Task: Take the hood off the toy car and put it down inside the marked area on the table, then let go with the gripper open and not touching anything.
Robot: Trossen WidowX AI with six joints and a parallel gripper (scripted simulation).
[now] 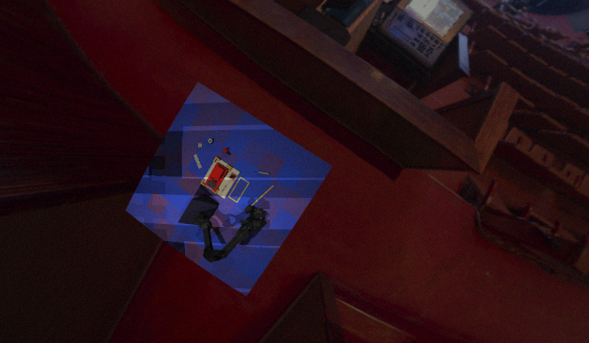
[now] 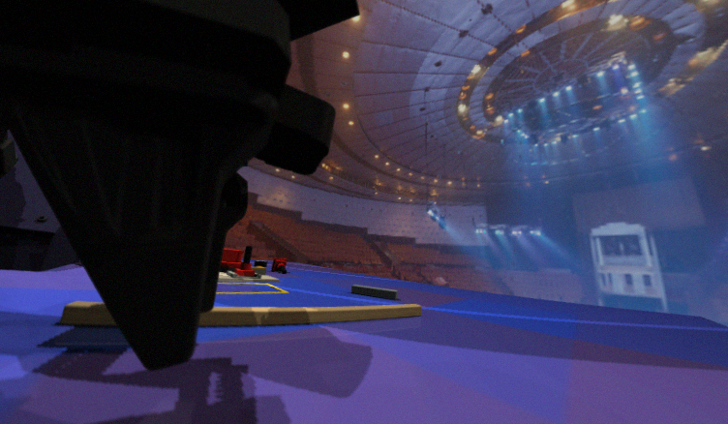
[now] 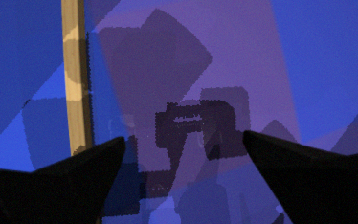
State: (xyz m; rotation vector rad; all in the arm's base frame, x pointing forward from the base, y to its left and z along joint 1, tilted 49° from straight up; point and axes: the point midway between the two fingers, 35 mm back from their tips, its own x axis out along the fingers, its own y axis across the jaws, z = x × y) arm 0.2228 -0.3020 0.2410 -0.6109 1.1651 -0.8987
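The toy car is a flat pale base with red parts on top, left of the image middle in the top view. Its hood cannot be told apart from the other red parts at this size. The marked area is a yellow outline beside the car, with nothing seen inside it. My gripper is open and empty, low over the table beyond the marked area, pointing down. It partly hides the car in the exterior view. Neither car nor marked area shows in the wrist view.
A long wooden strip lies close beside the gripper. A short bar lies farther back. A small red piece, a pale bar, a block and a ring lie beyond the car.
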